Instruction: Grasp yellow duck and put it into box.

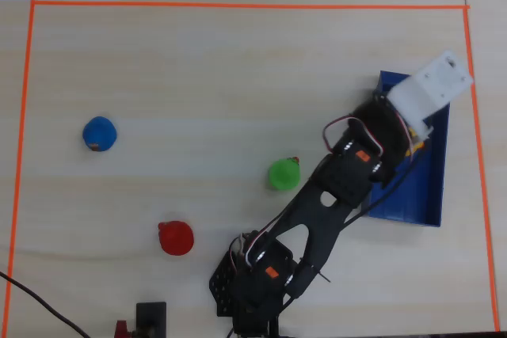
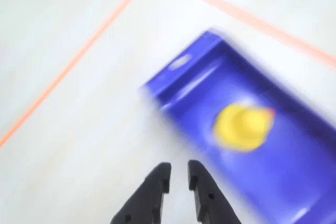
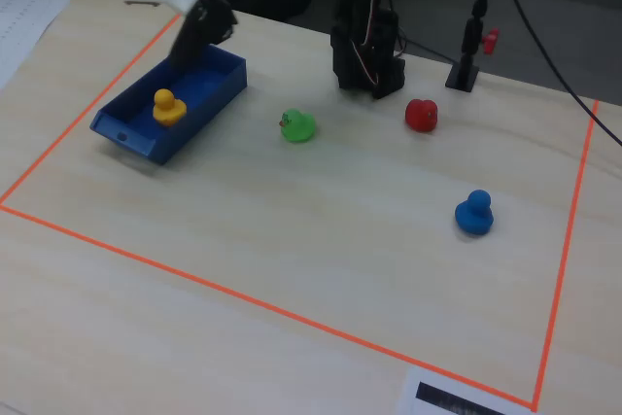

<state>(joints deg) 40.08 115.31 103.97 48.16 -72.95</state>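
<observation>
Already the yellow duck (image 2: 243,126) sat inside the box (image 2: 199,77), and in the wrist view it lay at about one o'clock from the pincer (image 2: 179,174), well apart from the tips. The pincer held nothing; its two dark fingers (image 2: 157,182) stood nearly pressed together, a narrow slit between them, over bare table (image 2: 79,145) just outside the box's near wall.

Going left to right in the fixed view, the box (image 3: 209,94) came first with the yellow duck (image 3: 167,107) upright toward its near short end, the arm (image 3: 199,26) hanging above the far end at twelve o'clock. Next stood the green duck (image 3: 297,125) at three o'clock from the box, then the red duck (image 3: 421,115), then the blue duck (image 3: 474,213) at about four o'clock. All three rested on the table inside the orange tape (image 3: 243,298), apart from one another, none between pincer and box.
</observation>
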